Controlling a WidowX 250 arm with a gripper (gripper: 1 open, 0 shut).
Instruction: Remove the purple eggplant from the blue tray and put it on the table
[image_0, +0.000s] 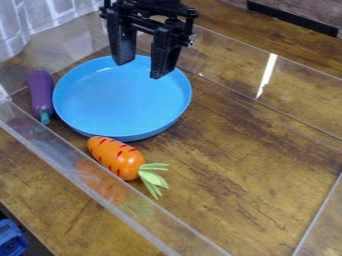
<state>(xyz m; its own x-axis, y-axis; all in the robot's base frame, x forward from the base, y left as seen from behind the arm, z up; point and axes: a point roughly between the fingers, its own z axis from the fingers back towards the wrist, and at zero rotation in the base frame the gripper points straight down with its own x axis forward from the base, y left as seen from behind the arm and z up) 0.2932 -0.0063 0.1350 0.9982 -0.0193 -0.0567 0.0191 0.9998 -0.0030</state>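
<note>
The dark wood-plank table (254, 150) carries three things. The blue tray (123, 98) sits toward the far left corner. The purple eggplant (42, 92) lies on the wood at the left edge, just beside the tray. An orange carrot (120, 157) lies nearer the front edge.

Robot lab bench, wood-plank table (254, 140) (clear-walled), toy vegetables

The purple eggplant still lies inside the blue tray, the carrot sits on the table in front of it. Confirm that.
Not quite. In the camera view the purple eggplant lies on the table, just outside the blue tray at its left rim. The carrot does sit on the table in front.
</note>
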